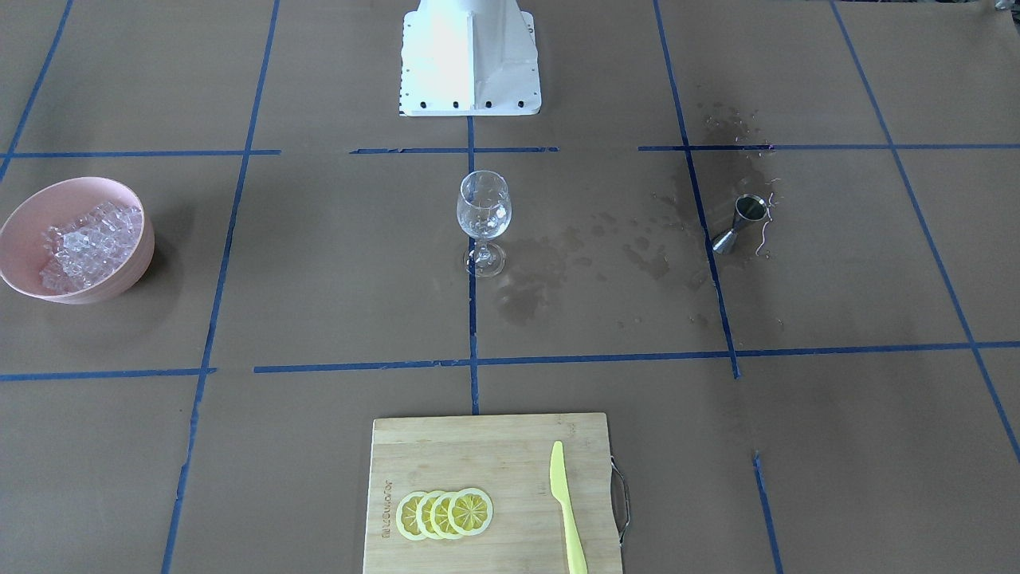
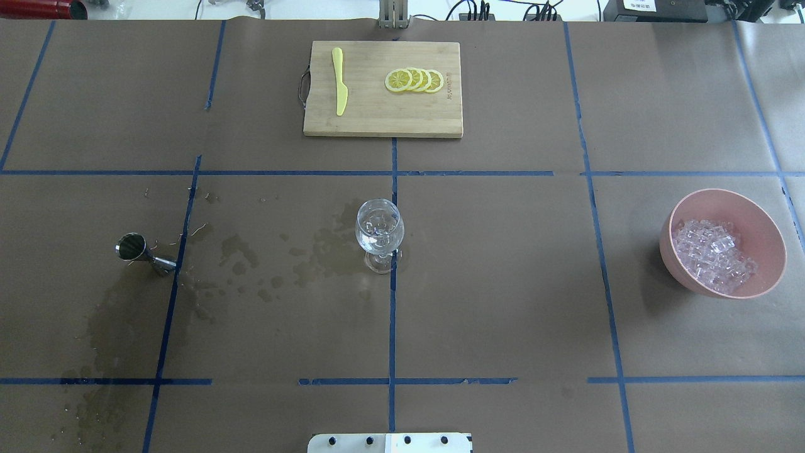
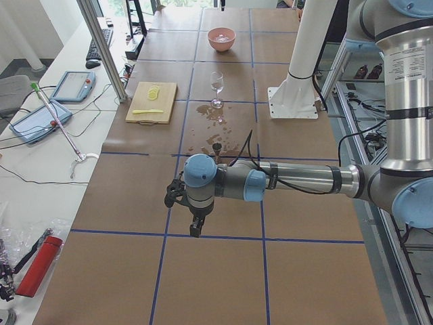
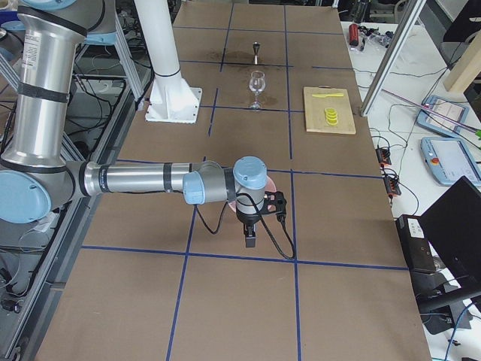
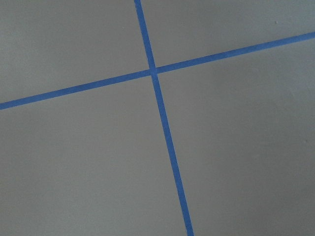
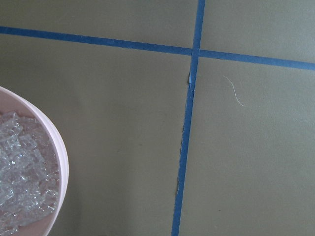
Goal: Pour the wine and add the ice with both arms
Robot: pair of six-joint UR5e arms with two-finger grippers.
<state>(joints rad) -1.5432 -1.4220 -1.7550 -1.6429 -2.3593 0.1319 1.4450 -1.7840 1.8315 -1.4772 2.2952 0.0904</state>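
A clear stemmed wine glass [image 2: 378,229] stands upright at the table's middle, with glints of light on its bowl. I cannot make out the wine in it or in the steel jigger [image 2: 141,251] standing to the robot's left. The ice [image 2: 710,251] is heaped in a pink bowl [image 2: 770,220] on the robot's right. Only the side views show the arms. My left gripper [image 3: 195,232] points down over bare paper, far from the jigger. My right gripper [image 4: 249,242] hangs just beside the pink bowl [image 6: 56,147]. I cannot tell whether either is open or shut.
A bamboo cutting board [image 2: 377,119] at the far edge carries lemon slices [image 2: 415,80] and a yellow plastic knife [image 2: 340,82]. Dark wet stains [image 2: 251,264] spread on the brown paper between jigger and glass. The white pedestal base [image 1: 470,64] stands behind the glass.
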